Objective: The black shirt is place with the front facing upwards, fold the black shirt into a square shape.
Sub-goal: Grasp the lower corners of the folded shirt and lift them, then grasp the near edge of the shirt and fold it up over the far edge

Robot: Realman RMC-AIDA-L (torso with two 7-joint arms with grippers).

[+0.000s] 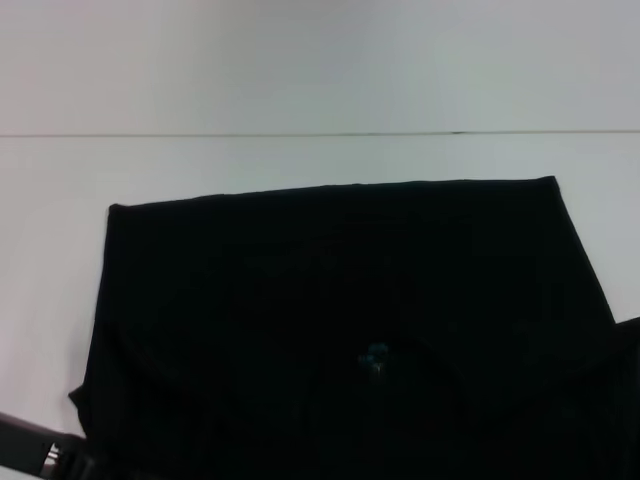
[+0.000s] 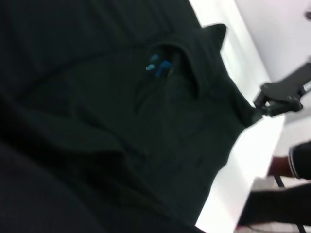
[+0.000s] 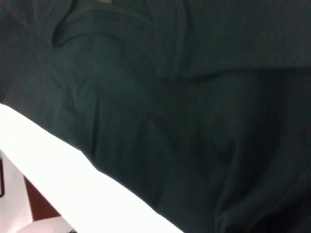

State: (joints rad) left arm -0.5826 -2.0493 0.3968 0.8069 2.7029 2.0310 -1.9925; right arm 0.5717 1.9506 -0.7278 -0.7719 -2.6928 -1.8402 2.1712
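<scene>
At the lower left corner of the head view, a dark and silver piece of the left gripper (image 1: pixel 50 456) sat just beside the near left corner of the black shirt (image 1: pixel 340 330); whether its fingers were open or closed could not be told. The right gripper (image 2: pixel 277 99) did not show clearly in the head view. In the left wrist view it appeared as a dark gripper at the right of the frame, its tip touching a bunched point of cloth at the shirt's edge, where it seemed closed on the fabric.

The shirt filled the lower and middle part of the head view as a broad dark shape on the white counter (image 1: pixel 300 80). Its near edge ran out of the bottom of the frame, and its far edge lay straight across the middle from left to right. A small blue neck label (image 1: pixel 375 357) showed near the bottom centre, and in the left wrist view it sat inside the open collar. The right wrist view showed only wrinkled black cloth with a strip of white counter along the lower left.

Beyond the shirt, bare counter stretched to a thin dark seam (image 1: pixel 320 134) across the upper part of the frame.
</scene>
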